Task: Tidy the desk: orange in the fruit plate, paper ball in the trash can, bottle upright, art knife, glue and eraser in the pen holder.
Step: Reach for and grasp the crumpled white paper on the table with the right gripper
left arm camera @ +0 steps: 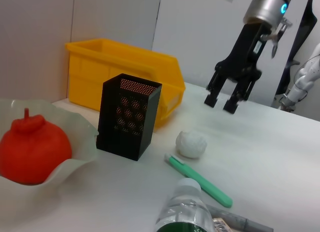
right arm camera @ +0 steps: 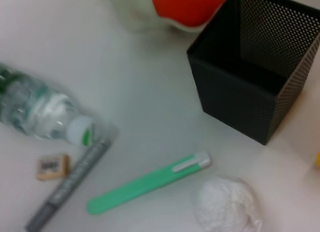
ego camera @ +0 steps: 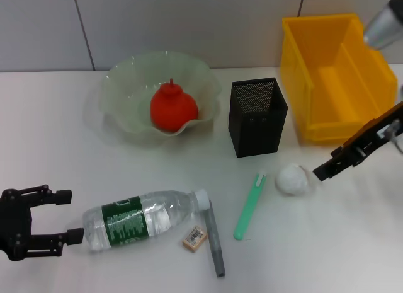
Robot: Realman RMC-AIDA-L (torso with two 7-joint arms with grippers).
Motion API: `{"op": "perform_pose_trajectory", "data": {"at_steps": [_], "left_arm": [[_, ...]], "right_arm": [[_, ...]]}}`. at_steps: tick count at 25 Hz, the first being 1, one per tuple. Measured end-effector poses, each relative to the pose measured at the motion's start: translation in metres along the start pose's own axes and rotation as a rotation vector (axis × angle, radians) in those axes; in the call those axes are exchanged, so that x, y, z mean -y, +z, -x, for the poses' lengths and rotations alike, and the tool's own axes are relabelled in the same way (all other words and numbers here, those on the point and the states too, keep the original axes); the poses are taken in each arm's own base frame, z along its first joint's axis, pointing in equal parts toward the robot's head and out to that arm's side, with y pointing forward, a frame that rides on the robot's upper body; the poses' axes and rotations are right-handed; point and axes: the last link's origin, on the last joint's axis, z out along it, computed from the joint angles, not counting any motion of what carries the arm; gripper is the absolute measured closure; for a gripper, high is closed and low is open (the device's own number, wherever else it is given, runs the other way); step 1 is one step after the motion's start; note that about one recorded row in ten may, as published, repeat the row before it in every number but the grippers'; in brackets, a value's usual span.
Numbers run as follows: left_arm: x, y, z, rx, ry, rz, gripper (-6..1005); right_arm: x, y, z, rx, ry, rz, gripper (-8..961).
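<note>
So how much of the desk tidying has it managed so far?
One job looks done: the orange sits in the fruit plate. In hand: the right gripper, open, hangs beside the paper ball, and the open left gripper is at the base of the bottle, which lies on its side. The eraser, green art knife and grey glue stick are not yet in the pen holder.

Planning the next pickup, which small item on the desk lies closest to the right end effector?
The crumpled white paper ball; the right end effector hovers right beside it.
</note>
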Motion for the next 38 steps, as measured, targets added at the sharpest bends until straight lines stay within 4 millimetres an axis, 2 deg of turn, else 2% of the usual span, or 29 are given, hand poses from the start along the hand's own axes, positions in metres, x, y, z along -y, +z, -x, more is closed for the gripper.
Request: {"op": "perform_pose_trajectory", "data": {"at_steps": [6, 24, 31, 38], "left_arm": [[0.001, 0.002, -0.003, -0.003, 0.006, 0.004, 156], [0.003, 0.001, -0.004, -0.009, 0.01, -0.005, 156], [0.004, 0.001, -0.006, -0.008, 0.013, -0.005, 157], [0.004, 0.001, -0.006, -0.007, 0.012, -0.007, 157]], "right_arm": [[-0.007, 0.022, 0.008, -0.018, -0.06, -0.071, 301], [-0.014, 0.061, 0.012, -0.026, -0.124, -0.109, 331], [-0.013, 0.072, 0.012, -0.031, -0.14, -0.132, 343], [-0.015, 0.073, 0.015, -0.026, -0.145, -0.124, 355]]}}
